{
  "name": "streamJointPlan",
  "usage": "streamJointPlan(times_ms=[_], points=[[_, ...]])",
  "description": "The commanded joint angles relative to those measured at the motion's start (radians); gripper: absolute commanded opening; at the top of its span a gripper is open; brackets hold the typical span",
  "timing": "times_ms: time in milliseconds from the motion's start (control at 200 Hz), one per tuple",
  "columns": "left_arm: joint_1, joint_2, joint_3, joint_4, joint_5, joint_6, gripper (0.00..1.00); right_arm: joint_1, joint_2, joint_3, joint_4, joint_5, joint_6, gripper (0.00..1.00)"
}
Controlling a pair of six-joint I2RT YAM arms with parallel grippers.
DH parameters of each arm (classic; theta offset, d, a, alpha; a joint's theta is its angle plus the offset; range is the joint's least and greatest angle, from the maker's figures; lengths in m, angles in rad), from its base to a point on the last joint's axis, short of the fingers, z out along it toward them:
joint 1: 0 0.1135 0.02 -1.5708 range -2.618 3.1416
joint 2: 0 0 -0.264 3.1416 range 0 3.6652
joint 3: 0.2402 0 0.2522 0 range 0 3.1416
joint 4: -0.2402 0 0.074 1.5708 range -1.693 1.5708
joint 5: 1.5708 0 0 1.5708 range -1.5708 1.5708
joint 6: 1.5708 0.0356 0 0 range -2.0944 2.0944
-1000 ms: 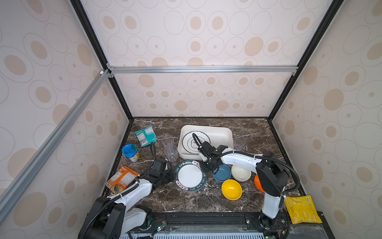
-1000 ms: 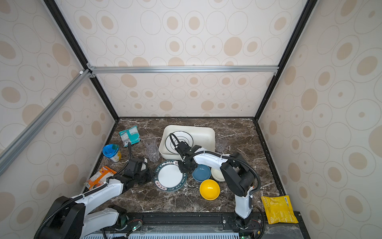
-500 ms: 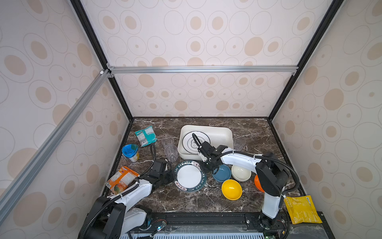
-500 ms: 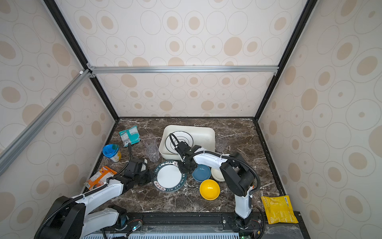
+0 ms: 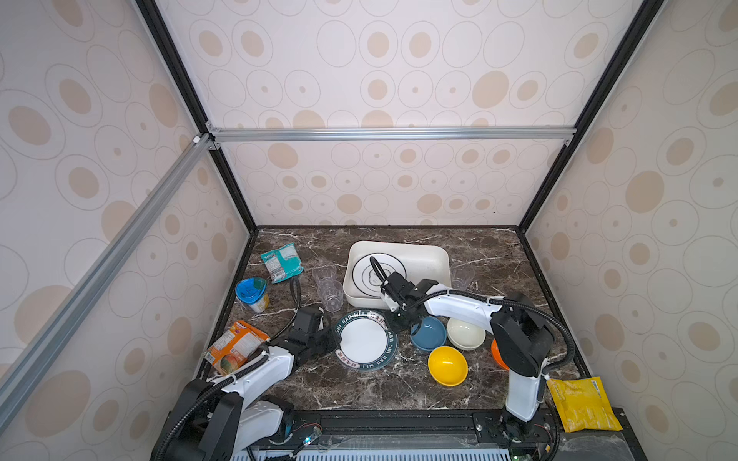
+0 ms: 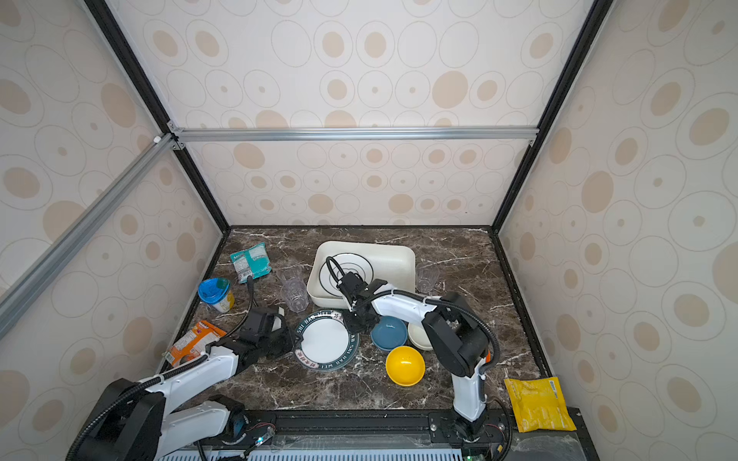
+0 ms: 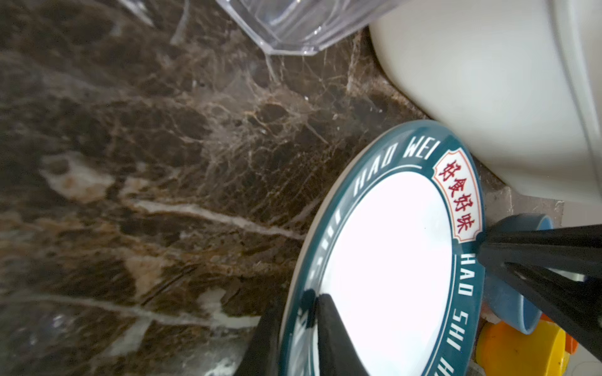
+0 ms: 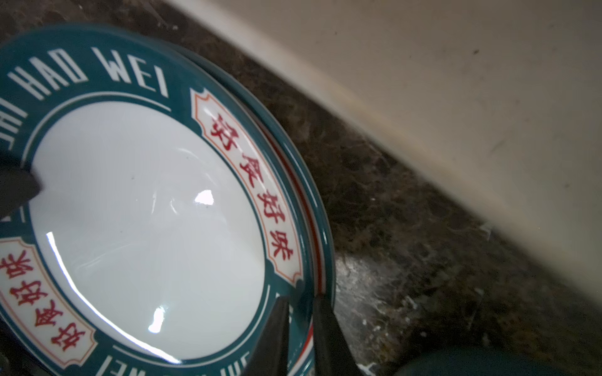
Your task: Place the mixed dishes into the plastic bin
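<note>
A white plate (image 5: 365,339) (image 6: 325,341) with a teal lettered rim lies on the marble in front of the plastic bin (image 5: 435,255) (image 6: 399,255). It rests on a second plate, of which only the rim (image 8: 312,195) shows. My left gripper (image 7: 298,332) (image 5: 337,339) is partly open at the top plate's (image 7: 391,260) left rim. My right gripper (image 8: 301,328) (image 5: 399,319) is shut on the opposite rim of the same plate (image 8: 146,211). A ringed plate (image 5: 377,275) lies inside the bin.
Blue (image 5: 429,333), cream (image 5: 465,333), yellow (image 5: 447,365) and orange (image 5: 497,353) bowls crowd the plate's right side. Clear cups (image 5: 331,293) (image 5: 461,275) flank the bin. A blue-lidded cup (image 5: 251,293) and snack packets (image 5: 281,263) (image 5: 235,347) (image 5: 583,403) lie around the edges.
The right gripper's jaws have narrowed onto the plate's rim. Both arms otherwise stay where they were, but the plate has slid slightly left.
</note>
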Motion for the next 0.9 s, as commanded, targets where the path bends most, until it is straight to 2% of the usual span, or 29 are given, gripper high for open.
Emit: streamJointPlan(times_ms=[0,375,770,895], points=[[-0.008,-0.011,0.006,-0.007,-0.007,-0.018,0.19,0.016,0.037,0.020,-0.013,-0.047,-0.011,0.13],[-0.007,-0.030,0.033,-0.064,-0.034,-0.005,0.12,0.015,0.032,0.018,-0.013,-0.040,-0.014,0.14],[-0.007,-0.016,0.018,-0.063,-0.039,0.001,0.17,0.016,0.039,0.021,-0.013,-0.066,-0.031,0.17],[-0.007,-0.022,0.016,-0.077,-0.049,0.001,0.22,0.015,0.046,0.027,-0.016,-0.075,-0.036,0.17]])
